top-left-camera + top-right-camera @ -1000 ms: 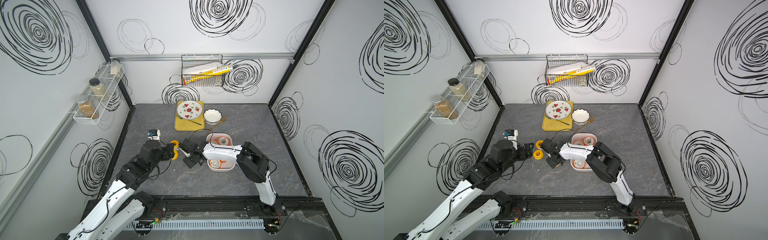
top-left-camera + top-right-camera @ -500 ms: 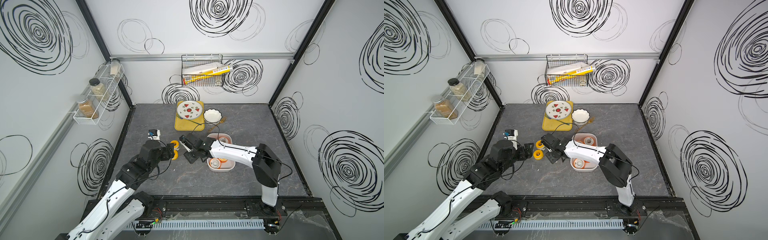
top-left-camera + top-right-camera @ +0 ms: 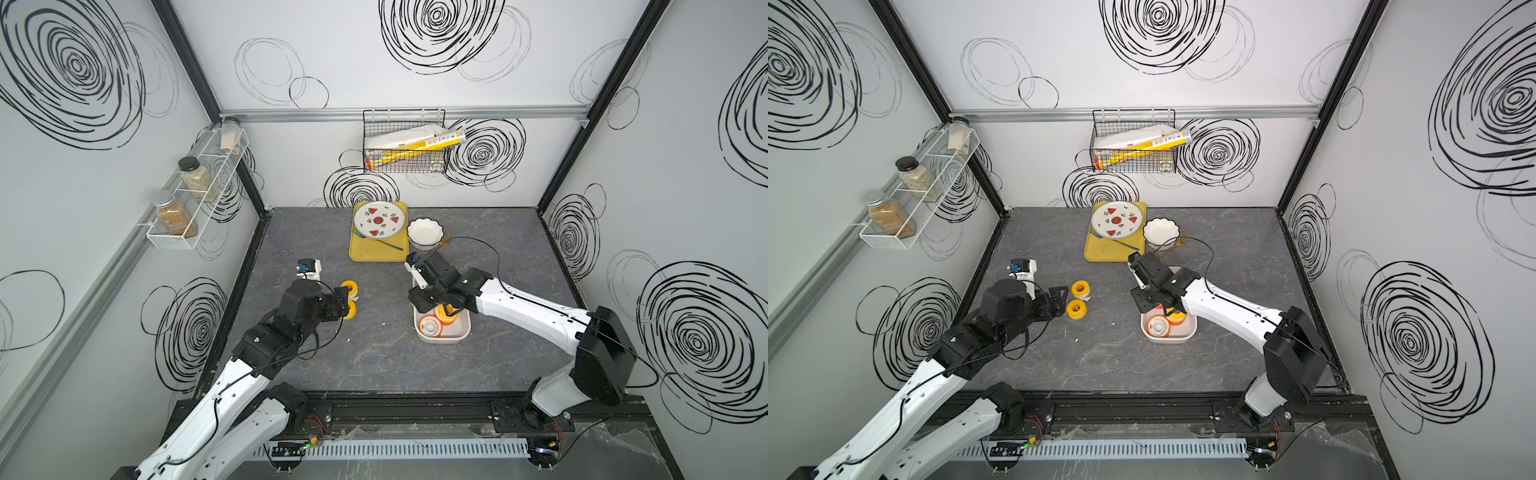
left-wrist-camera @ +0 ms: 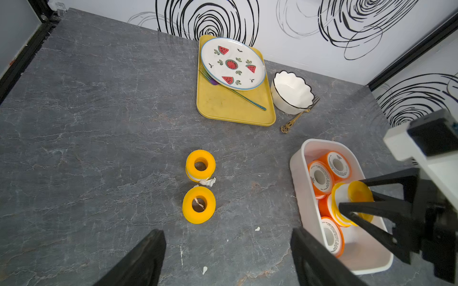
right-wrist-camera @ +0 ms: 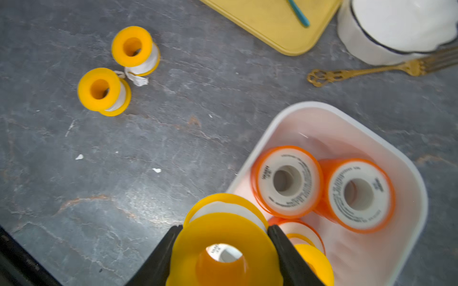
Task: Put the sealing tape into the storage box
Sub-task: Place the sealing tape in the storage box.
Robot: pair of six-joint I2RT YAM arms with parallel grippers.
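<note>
Starting with both top views. Spotting the right claw (image 3: 446, 309) over the box (image 3: 462, 332), clenched on a yellow spool (image 3: 444, 312). Placing that box at 4 o'clock from the middle of the table (image 3: 374, 361), with an orange spool (image 3: 430, 327) lying flat in its near end. Picking out two loose spools (image 3: 1079, 288) over at 9 o'clock, close together on bare table. Finding the left claw (image 3: 1061, 299) just beside them on their 9 o'clock side, spread wide and gripping nothing. Noting a tray (image 3: 376, 253) carrying a plate (image 3: 379, 220) at 12 o'clock, with a bowl (image 3: 424, 232) just at 3 o'clock of it.

On to the left wrist. Peering out between the parted fingers (image 4: 146, 260) at both loose spools (image 4: 199, 204), flat on their flanges, holes up, with a scrap of white tape between them. Catching the box (image 4: 296, 173) well apart from them, with four orange spools (image 4: 319, 178) inside. Seeing the right claw (image 4: 359, 195) there too, pinching the yellow spool (image 4: 343, 198) on edge above that cluster.

Now the right wrist. Staring straight down the yellow spool (image 5: 223, 237), with a black finger pressed to each side. Glimpsing the box rim (image 5: 418, 198) beyond and two orange spools (image 5: 287, 180) side by side within. Leaving the loose spools (image 5: 100, 89) out on the table, and a gold fork (image 5: 371, 70) beside the bowl.
</note>
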